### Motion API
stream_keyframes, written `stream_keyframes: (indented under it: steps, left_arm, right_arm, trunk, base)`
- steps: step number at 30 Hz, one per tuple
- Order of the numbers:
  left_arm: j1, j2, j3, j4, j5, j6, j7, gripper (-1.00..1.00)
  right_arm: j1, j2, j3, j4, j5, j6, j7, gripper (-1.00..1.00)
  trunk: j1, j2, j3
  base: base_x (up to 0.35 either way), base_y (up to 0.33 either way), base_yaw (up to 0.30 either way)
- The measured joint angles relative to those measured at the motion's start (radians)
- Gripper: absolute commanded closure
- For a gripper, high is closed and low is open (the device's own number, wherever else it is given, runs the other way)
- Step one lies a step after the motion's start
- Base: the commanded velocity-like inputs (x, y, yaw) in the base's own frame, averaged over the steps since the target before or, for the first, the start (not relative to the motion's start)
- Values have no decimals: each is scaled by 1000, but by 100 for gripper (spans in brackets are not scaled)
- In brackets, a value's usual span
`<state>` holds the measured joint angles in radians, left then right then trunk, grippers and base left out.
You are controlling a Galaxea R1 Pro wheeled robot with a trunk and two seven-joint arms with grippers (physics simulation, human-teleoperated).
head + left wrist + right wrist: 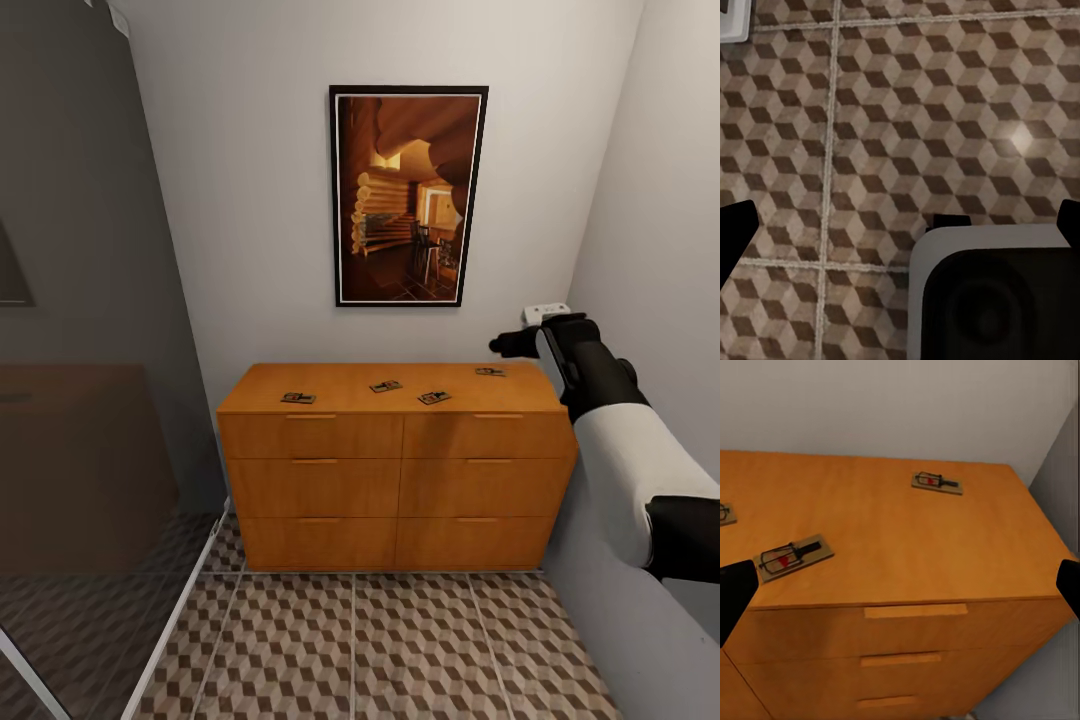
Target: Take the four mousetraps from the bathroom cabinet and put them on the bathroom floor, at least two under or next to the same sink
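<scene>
**Four traps on the sideboard, right arm raised beside it**

The cabinet (395, 470) stands against the far wall beneath a framed picture (408, 195) of a log interior, its orange-brown top carrying all four mousetraps in a loose row. From the left they are the leftmost mousetrap (298, 398), near the front edge; the second mousetrap (386, 386), a little farther back; the third mousetrap (434, 397), close to it and turned at an angle; and the rightmost mousetrap (490, 372), well back toward the right end. Each lies flat and apart from the others (none touches a neighbour).

The right gripper (512, 345) is held up at the cabinet's right end, above the level of the top and not touching any trap. In the right wrist view its two dark fingertips (735, 592) sit at opposite edges with a wide gap between them, so it is spread apart and holds nothing; between them lie the third mousetrap (793, 556) near the front edge and the rightmost one (937, 482) farther back.

The left wrist view looks down at the bathroom floor (907, 112), with dark fingertips (735, 236) likewise far apart at either edge, the left gripper (900, 232) spread and empty. The same cube-patterned tiles (400, 650) run up to the cabinet's foot, and a glass panel (90, 400) stands at the left.
</scene>
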<state>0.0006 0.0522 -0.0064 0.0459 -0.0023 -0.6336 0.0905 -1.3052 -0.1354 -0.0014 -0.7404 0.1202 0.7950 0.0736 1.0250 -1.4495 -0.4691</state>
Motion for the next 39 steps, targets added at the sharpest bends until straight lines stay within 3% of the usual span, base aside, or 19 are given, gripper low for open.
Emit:
stream_keyframes:
  steps: [21,39]
  left_arm:
    - [0,0,1,15,0,2,0,-100]
    - [0,-2,1,17,0,4,1,-100]
  right_arm:
    - [-13,7,5,24,-1,-4,-17,-100]
    - [-14,8,8,46,-2,-11,-15,-100]
  trunk:
    - [0,0,0]
    - [0,0,0]
  base:
    - [7,-7,0]
    - [154,-140,0]
